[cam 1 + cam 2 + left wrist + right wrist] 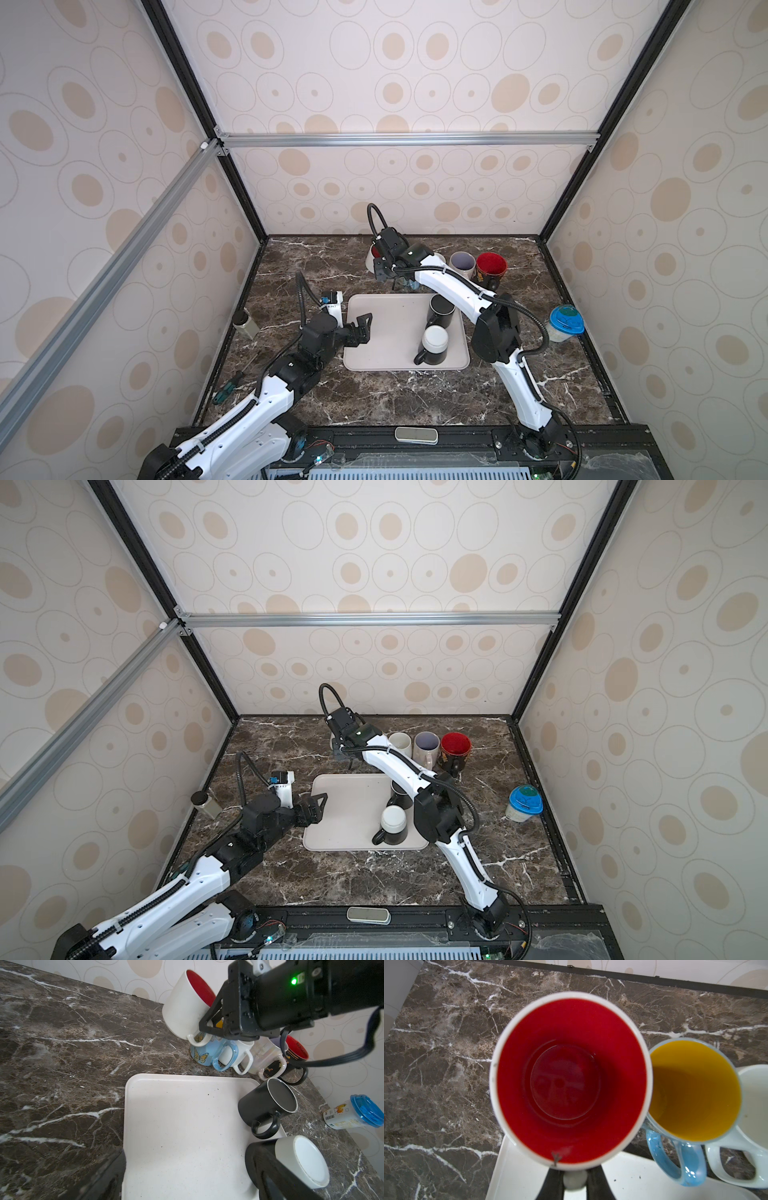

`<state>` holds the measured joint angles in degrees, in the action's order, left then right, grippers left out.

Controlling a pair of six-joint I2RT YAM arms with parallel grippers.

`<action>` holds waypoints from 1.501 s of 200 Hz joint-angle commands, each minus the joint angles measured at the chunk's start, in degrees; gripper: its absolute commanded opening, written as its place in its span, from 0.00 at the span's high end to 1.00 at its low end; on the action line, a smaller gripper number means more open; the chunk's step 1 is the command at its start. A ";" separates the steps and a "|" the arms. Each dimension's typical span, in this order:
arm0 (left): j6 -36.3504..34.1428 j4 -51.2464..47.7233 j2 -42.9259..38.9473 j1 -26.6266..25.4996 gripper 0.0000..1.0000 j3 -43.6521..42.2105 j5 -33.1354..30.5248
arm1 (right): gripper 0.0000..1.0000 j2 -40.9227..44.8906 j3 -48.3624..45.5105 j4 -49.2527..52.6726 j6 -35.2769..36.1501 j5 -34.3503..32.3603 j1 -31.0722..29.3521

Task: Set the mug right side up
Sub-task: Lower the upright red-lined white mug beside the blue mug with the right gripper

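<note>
The right gripper (204, 1029) is clamped tight on the handle of the mug (185, 1007), white outside and red inside; in the right wrist view the handle sits between the two fingers (552, 1184) below the mug's rim. The mug (369, 260) is held near the middle of the worktop's (316, 266) back edge, just behind the tray (390, 332). It is tilted, with its mouth facing up and to the right, and looks lifted clear of the surface. Just beside it a blue mug (202, 1053) starts a row of upright mugs along the back edge that ends with a dark, red-lined mug (491, 266). The left gripper (363, 326) hangs over the tray's left edge with its jaws spread wide and nothing between them. On the tray's right side stand a black mug (440, 309), mouth up, and nearer the front an upside-down mug (434, 345). A blue-lidded cup (565, 322) stands by the worktop's right edge.
</note>
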<state>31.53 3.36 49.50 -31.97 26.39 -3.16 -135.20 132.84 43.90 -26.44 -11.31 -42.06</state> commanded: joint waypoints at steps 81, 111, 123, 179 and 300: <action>-1.47 1.30 1.31 -0.53 0.03 1.73 -0.42 | 1.00 -9.00 9.20 4.42 1.38 0.88 2.10; -1.23 1.56 1.22 -0.54 0.02 1.34 -0.62 | 1.00 -9.59 8.34 4.35 1.54 -1.02 2.12; -1.07 1.84 1.38 -0.51 0.02 1.04 -0.62 | 1.00 -9.86 8.14 4.40 1.74 -1.75 2.00; -0.68 2.97 2.86 -0.51 0.02 0.39 -0.62 | 0.99 -11.49 8.08 5.75 4.02 -6.30 1.64; -0.41 3.06 2.23 -0.58 0.00 -0.16 -0.62 | 0.66 -11.39 7.73 5.68 3.85 -5.19 1.15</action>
<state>31.24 5.54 52.49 -32.10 26.15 -3.14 -146.96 140.40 48.82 -22.55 -15.18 -40.88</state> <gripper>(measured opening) 0.998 0.304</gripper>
